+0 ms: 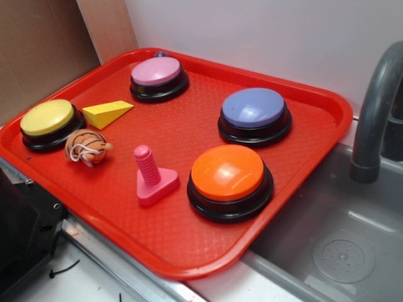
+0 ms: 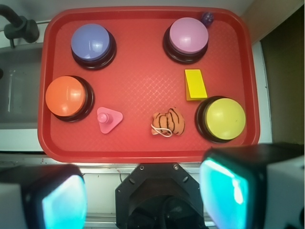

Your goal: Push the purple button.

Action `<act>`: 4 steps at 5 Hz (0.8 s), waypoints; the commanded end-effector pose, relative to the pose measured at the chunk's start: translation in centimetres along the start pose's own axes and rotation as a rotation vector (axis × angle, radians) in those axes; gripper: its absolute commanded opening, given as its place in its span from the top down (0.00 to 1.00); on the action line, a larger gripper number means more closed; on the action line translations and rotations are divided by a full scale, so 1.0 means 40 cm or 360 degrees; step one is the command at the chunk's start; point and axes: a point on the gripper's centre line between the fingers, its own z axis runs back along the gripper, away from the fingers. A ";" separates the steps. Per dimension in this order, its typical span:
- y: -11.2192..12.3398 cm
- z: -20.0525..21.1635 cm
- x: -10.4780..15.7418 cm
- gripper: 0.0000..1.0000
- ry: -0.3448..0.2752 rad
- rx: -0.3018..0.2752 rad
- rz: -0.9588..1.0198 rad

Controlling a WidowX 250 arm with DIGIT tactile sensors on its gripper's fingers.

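gripper [image 2: 143,200]: jaws spread, empty | purple button [image 2: 91,43]: far ahead-left, unobstructed | pink peg [image 2: 107,119] (nearer), orange button [image 2: 66,97] flank; small knob [image 2: 207,18] behind pink button [image 2: 188,36], perhaps purple

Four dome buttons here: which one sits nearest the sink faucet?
The purple button, at the tray's faucet-side far corner; the orange button sits nearer the front.

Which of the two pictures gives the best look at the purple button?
The wrist view: it looks straight down on the purple button, whole and unblocked, in the tray's corner. The exterior view also shows it whole, but slanted from the side.
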 end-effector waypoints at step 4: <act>-0.109 -0.171 0.225 0.00 -0.0135 0.0025 -0.0224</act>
